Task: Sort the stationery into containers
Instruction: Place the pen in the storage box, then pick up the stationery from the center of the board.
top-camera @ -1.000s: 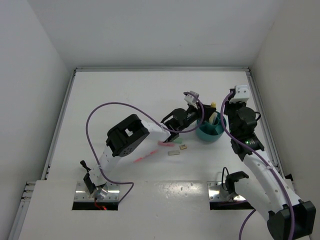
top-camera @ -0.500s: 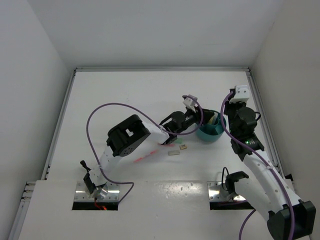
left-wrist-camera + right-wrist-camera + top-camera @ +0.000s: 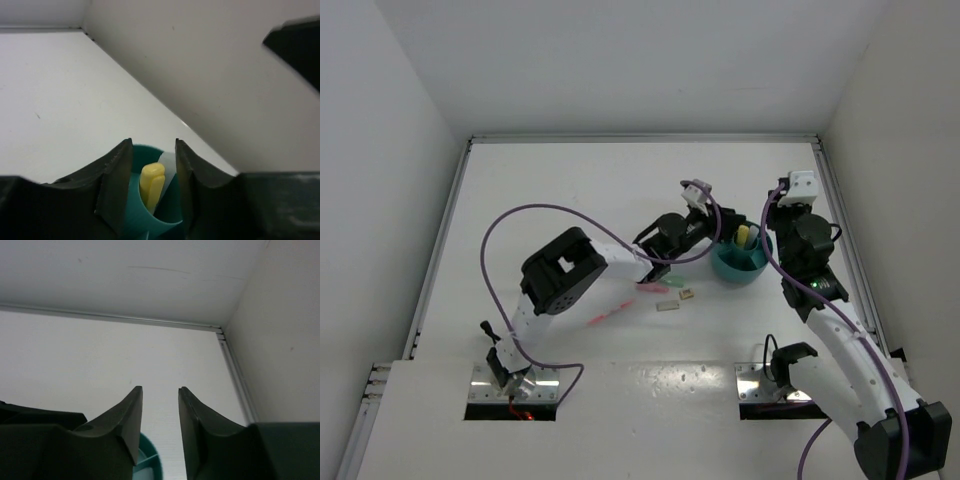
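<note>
The round teal cup (image 3: 740,262) stands at the right middle of the table, with a yellow highlighter (image 3: 743,237) upright inside it. My left gripper (image 3: 713,230) is open and empty just left of the cup. In the left wrist view the left gripper (image 3: 152,146) frames the cup (image 3: 131,212) and the highlighter (image 3: 151,184) between its open fingers. My right gripper (image 3: 773,218) is open and empty above the cup's right rim. In the right wrist view the right gripper (image 3: 160,390) shows the cup's edge (image 3: 152,462) below it.
Left of the cup lie a pink stick (image 3: 650,288), a green stick (image 3: 672,282), a tan block (image 3: 687,294), a grey block (image 3: 666,306) and a pink pen (image 3: 605,316). The right wall stands to the right of the cup.
My left gripper has barely moved. The yellow highlighter now stands free in the cup. The right arm has not moved.
</note>
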You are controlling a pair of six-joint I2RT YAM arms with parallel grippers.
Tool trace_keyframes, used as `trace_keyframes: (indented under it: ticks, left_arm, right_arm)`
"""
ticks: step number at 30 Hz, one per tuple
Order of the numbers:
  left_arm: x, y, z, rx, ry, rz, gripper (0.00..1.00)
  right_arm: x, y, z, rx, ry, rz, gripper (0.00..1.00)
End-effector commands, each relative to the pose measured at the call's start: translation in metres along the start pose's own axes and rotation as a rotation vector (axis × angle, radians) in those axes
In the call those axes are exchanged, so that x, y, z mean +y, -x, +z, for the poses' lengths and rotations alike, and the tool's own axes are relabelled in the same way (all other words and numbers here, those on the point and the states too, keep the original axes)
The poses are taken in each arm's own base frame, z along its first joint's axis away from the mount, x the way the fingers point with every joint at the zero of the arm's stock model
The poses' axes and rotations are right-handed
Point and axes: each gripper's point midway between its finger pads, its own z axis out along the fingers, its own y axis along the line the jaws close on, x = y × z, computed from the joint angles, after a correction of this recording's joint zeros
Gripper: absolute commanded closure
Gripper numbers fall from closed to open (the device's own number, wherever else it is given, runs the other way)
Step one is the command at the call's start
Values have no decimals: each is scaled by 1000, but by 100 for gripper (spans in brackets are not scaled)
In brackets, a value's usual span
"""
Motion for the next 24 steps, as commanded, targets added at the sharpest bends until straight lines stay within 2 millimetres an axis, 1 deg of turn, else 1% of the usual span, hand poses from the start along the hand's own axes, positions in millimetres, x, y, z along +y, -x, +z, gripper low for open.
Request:
trace_keyframes:
  ticks: [1, 2, 3, 4, 5, 6, 7, 8, 9, 10, 11, 12, 13, 14, 15, 16, 17, 18, 19, 20, 21, 22, 23, 24]
  left_arm:
    - [-22, 108, -6, -182, -18, 39, 58]
    - [-23, 116, -10, -177, 6, 47, 70]
    - [-30, 149, -17, -214, 28, 46, 95]
    - [-26, 152, -22, -185, 78, 56, 100]
    - [9, 120, -32, 12, 259, 15, 100]
    - [12, 149, -30, 17, 359, 4, 100]
    - [30, 154, -41, 81, 448, 9, 100]
    - [49, 135, -67, 217, 555, 27, 100]
    - [63, 151, -91, 214, 630, 38, 89]
    - [76, 145, -117, 261, 702, 19, 69]
    - [104, 135, -150, 299, 785, 5, 35]
    - [101, 156, -174, 262, 806, -22, 25]
    - [126, 148, -209, 281, 889, -38, 10]
    - [122, 148, -223, 277, 891, -47, 10]
    - [137, 162, -245, 244, 945, -58, 1]
    - [141, 166, -264, 249, 967, -50, 1]
    - [140, 176, -286, 217, 984, -47, 1]
    - [154, 189, -309, 181, 1054, -36, 1]
    - [157, 193, -322, 175, 1076, -24, 1]
    - [159, 196, -340, 161, 1096, 5, 7]
    - [163, 199, -351, 139, 1127, 6, 23]
    - [170, 203, -365, 116, 1166, 3, 71]
    - [172, 205, -370, 97, 1168, 14, 85]
    - [174, 206, -374, 81, 1176, 13, 91]
  right_arm:
    - [2, 13, 0, -53, 20, 13, 61]
    - [6, 15, 0, -53, 44, 11, 50]
    - [10, 13, 0, -47, 64, -2, 42]
    - [14, 11, -1, -31, 90, -8, 35]
    - [23, 12, -2, -33, 146, -23, 28]
    - [28, 9, -3, -23, 181, -40, 28]
    - [41, 6, -7, -10, 262, -56, 28]
    - [48, 8, -9, -11, 306, -69, 33]
    - [67, -2, -17, 15, 424, -85, 40]
    - [76, 1, -21, 16, 490, -103, 64]
    - [97, -3, -30, 13, 630, -137, 80]
    - [106, -11, -39, 55, 709, -165, 100]
    - [127, -20, -52, 93, 857, -213, 100]
    - [135, -17, -59, 54, 928, -239, 100]
    - [140, -7, -61, 50, 984, -256, 94]
    - [149, -37, -67, 193, 1079, -252, 61]
    - [163, -40, -76, 231, 1189, -247, 46]
    - [171, -17, -69, 199, 1245, -295, 33]
    - [182, -51, -73, 391, 1332, -268, 18]
    - [198, -29, -66, 351, 1389, -311, 14]
    - [209, -31, -66, 384, 1425, -313, 14]
    - [220, -34, -64, 406, 1443, -331, 14]
    - [230, -37, -60, 419, 1443, -365, 26]
    - [257, -39, -62, 425, 1486, -399, 35]
